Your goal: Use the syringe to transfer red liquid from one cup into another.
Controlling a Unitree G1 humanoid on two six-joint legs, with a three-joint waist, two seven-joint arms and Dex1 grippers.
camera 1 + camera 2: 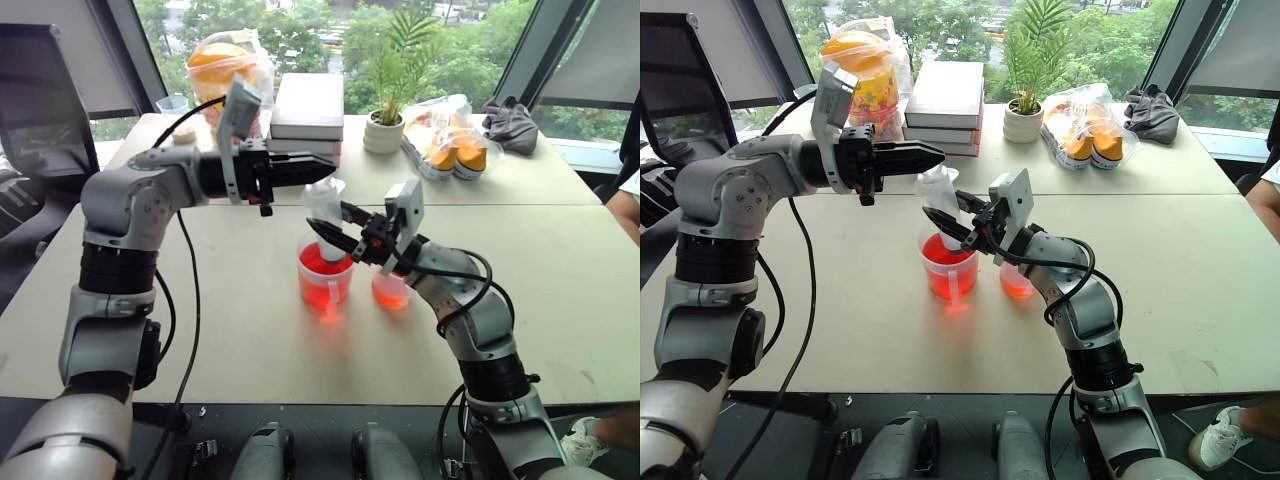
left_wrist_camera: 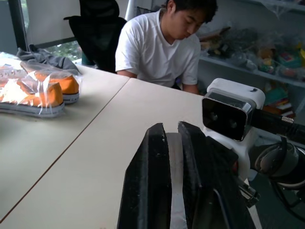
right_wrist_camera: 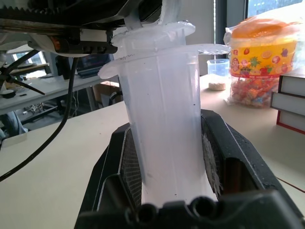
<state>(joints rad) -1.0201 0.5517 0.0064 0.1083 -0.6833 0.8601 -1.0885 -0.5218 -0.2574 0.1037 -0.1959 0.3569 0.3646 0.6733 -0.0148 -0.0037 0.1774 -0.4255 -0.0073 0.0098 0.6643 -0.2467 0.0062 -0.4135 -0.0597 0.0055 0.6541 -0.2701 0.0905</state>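
Note:
The syringe (image 1: 322,203) stands upright over the larger clear cup (image 1: 325,278), its lower end down in the red liquid (image 1: 322,265). My right gripper (image 1: 330,222) is shut on the syringe barrel (image 3: 164,119) from the right. My left gripper (image 1: 325,167) reaches in level from the left, shut on the white plunger top (image 3: 157,33); a pale strip (image 2: 175,181) of it sits between the left gripper's fingers (image 2: 147,181). The smaller clear cup (image 1: 390,290) stands just right of the larger one, under my right wrist, with some red liquid in it.
At the back of the table are a stack of books (image 1: 308,105), a potted plant (image 1: 385,125), bagged orange shoes (image 1: 450,150), a snack jar (image 1: 225,65) and grey cloth (image 1: 510,125). A person (image 2: 162,43) sits at the table's right side.

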